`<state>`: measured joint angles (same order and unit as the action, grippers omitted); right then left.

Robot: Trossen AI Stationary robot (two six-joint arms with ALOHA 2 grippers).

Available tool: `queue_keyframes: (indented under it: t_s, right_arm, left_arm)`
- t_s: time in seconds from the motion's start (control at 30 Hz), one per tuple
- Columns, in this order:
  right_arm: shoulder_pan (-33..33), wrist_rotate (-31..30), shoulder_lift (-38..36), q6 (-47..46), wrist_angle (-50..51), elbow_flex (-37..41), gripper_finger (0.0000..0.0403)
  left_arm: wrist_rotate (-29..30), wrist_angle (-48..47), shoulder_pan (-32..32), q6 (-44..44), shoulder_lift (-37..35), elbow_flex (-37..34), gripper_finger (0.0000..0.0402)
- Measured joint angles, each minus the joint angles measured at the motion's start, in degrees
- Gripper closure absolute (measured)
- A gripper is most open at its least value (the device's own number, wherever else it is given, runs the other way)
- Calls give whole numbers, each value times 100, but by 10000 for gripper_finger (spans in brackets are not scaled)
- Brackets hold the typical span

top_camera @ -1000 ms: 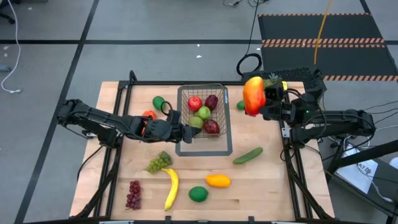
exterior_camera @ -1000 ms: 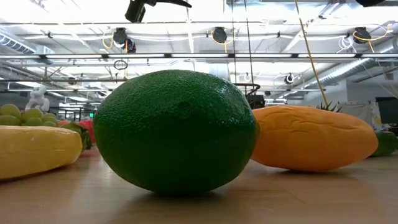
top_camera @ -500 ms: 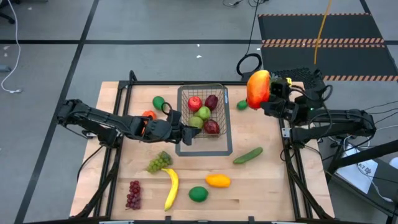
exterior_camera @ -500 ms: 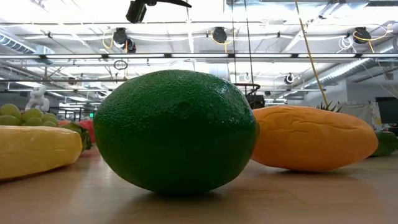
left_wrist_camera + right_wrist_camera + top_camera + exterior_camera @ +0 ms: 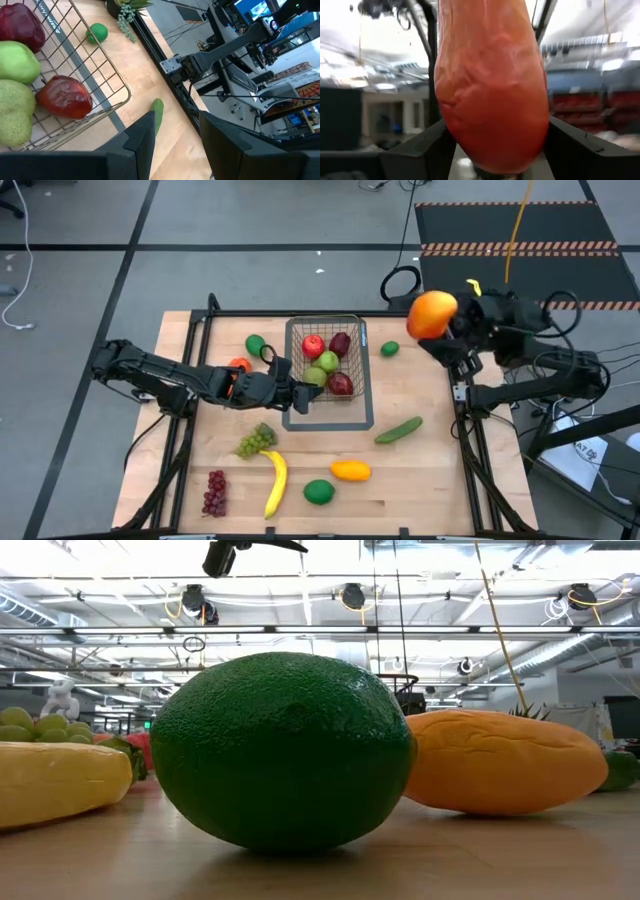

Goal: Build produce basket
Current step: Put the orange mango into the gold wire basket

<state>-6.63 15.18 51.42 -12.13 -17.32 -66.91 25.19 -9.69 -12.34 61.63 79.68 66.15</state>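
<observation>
The wire-mesh basket (image 5: 356,370) stands on a flat grey outline mid-table and holds red apples (image 5: 313,345) and green pears (image 5: 327,362). My left gripper (image 5: 299,396) is only partly open at the basket's near left corner (image 5: 125,95), with nothing between its fingers. I cannot tell whether it touches the wire. My right gripper (image 5: 447,322) is high above the table's far right part, shut on a red-orange mango (image 5: 431,315). More produce lies loose on the table. My right gripper pinches the red-orange mango (image 5: 490,90) between its two fingers (image 5: 427,147), one on each flank. The mango is lifted clear of the table and sticks out beyond the fingertips, toward the table's left. The wrist view shows room and ceiling behind it.
Loose on the wood: a cucumber (image 5: 398,429), a small lime (image 5: 389,349), a yellow-orange mango (image 5: 351,470), a lime (image 5: 319,491), a banana (image 5: 275,483), green grapes (image 5: 256,441), red grapes (image 5: 215,492), a green fruit (image 5: 257,343) and a small orange (image 5: 238,365). The near lime (image 5: 283,750) fills the low view.
My right gripper has carried the mango up and toward the table's far right and has tipped, so the mango now shows end-on and rounder from above. The left arm and the basket have kept still.
</observation>
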Motion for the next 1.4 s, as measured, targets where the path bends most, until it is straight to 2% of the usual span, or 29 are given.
queue_keyframes:
  t_s: [0.27, 0.53, 0.7, 0.87, 0.93, 1.07, 1.17, 1.4]
  right_arm:
    - [-2, -222, 8, 2200, -35, -365, 151]
    - [-2, -769, 24, 4121, -271, -573, 151]
    - [-2, -791, 22, 5549, -362, -575, 151]
    - [-100, -973, 26, 5708, -339, -575, 151]
    - [-103, -1272, 22, 5781, -341, -575, 151]
    - [-103, -2242, 26, 5827, -335, -575, 151]
    - [-107, -2674, 33, 5897, -342, -575, 151]
    - [-105, -2742, 41, 6976, -258, -573, 151]
  left_arm:
    - [0, 2, 0, 50, -1, 0, 250]
    - [2, 4, 4, 245, -2, 0, 250]
    - [4, 7, 82, 366, -2, 0, 250]
    - [35, 7, 208, 472, -2, 0, 250]
    - [37, 7, 258, 493, -2, 0, 250]
    - [35, 15, 331, 596, -2, 0, 250]
    - [-85, 15, 336, 660, -2, 0, 250]
    - [-275, 15, 321, 838, -2, 0, 250]
